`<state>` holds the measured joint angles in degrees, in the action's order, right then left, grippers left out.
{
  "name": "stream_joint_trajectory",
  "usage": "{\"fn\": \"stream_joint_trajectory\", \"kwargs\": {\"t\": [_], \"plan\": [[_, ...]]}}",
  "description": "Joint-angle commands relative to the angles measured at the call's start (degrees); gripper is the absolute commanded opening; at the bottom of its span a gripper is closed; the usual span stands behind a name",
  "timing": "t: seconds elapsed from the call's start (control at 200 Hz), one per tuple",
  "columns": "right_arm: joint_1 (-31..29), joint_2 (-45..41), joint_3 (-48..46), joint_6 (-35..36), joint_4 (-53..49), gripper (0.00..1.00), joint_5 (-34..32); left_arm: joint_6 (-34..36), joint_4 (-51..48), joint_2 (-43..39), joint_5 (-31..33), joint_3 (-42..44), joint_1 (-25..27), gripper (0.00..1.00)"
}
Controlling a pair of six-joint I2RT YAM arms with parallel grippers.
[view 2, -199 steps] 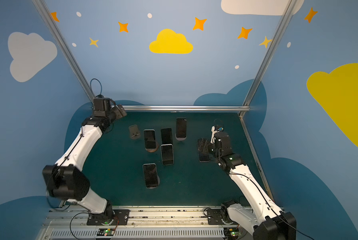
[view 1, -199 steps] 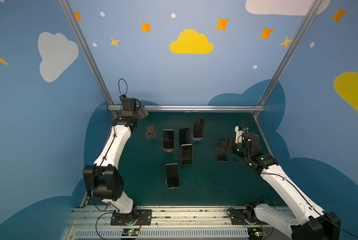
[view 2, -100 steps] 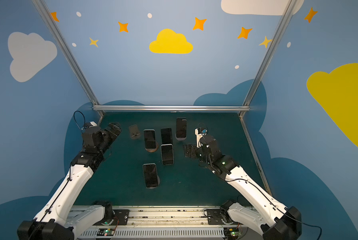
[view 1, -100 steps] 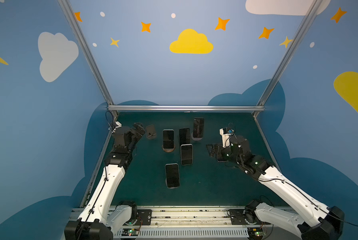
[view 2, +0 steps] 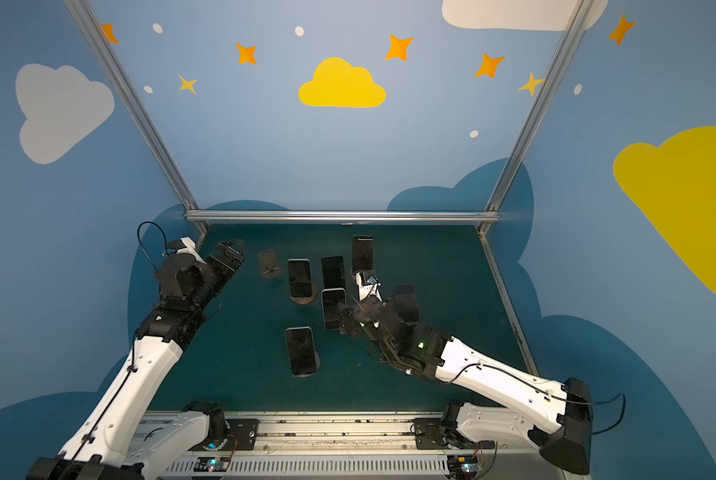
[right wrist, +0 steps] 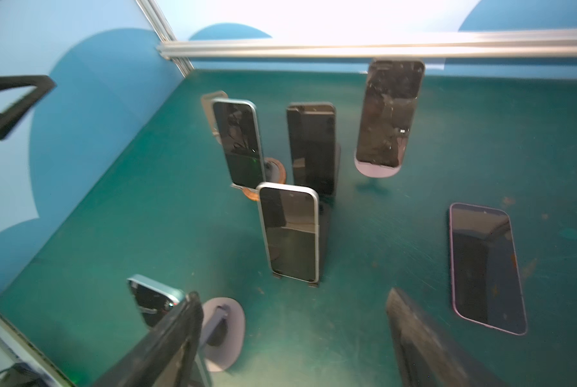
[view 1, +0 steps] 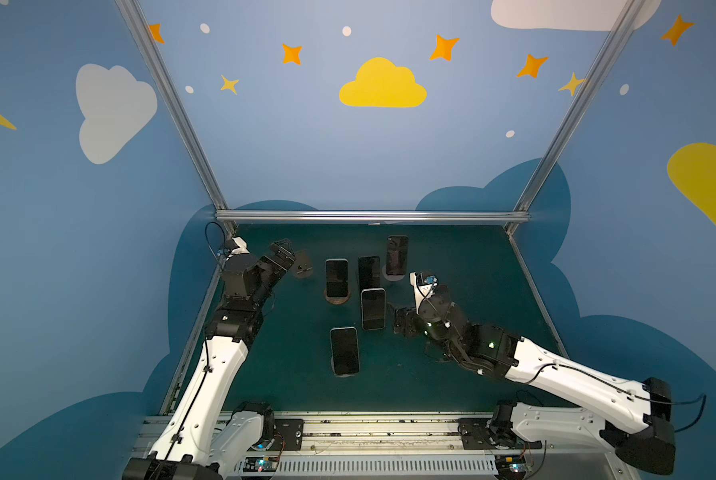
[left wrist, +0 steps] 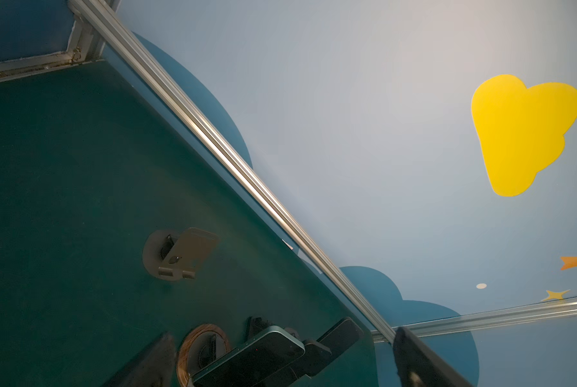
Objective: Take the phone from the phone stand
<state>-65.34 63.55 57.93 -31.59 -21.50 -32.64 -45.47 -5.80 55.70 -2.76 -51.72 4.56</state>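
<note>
Several dark-screened phones stand on stands on the green mat. A white-framed phone point(view 1: 373, 308) point(right wrist: 290, 234) leans on a black stand in the middle. A blue-framed phone point(view 1: 344, 350) point(right wrist: 151, 301) stands in front on a grey round stand point(right wrist: 223, 331). My right gripper point(view 1: 402, 322) point(right wrist: 294, 341) is open and empty, just right of the white-framed phone, over bare mat. My left gripper point(view 1: 283, 253) point(left wrist: 280, 368) is open and empty at the back left, beside an empty grey stand point(view 1: 302, 266) point(left wrist: 180, 254).
At the back, a phone point(view 1: 336, 277) sits on a wooden round stand point(left wrist: 200, 348), beside a black phone point(view 1: 369, 272) and a phone on a purple stand point(view 1: 397, 255). A purple phone point(view 2: 406, 303) point(right wrist: 486, 268) lies flat on the right. Metal rails point(view 1: 369, 216) edge the mat.
My right gripper has left the flat purple phone and swung left toward the middle phones. The left arm has dropped from the back-left corner and reaches low toward the empty stand.
</note>
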Motion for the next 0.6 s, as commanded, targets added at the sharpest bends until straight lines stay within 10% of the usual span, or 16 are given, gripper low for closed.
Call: {"fn": "stream_joint_trajectory", "kwargs": {"t": [0.0, 0.26, 0.596], "plan": [[-2.7, 1.7, 4.3, -4.1, -4.5, 0.86, -7.5, 0.2, 0.1, -0.7, 0.3, -0.3, 0.0, 1.00], [-10.6, 6.5, 9.2, -11.0, -13.7, 0.89, -15.1, 0.2, -0.4, -0.6, -0.1, -0.6, 0.8, 1.00], [-12.8, 17.7, 13.1, -16.9, -10.4, 0.89, -6.0, -0.3, -0.5, 0.4, -0.6, -0.8, -0.8, 1.00]]}}
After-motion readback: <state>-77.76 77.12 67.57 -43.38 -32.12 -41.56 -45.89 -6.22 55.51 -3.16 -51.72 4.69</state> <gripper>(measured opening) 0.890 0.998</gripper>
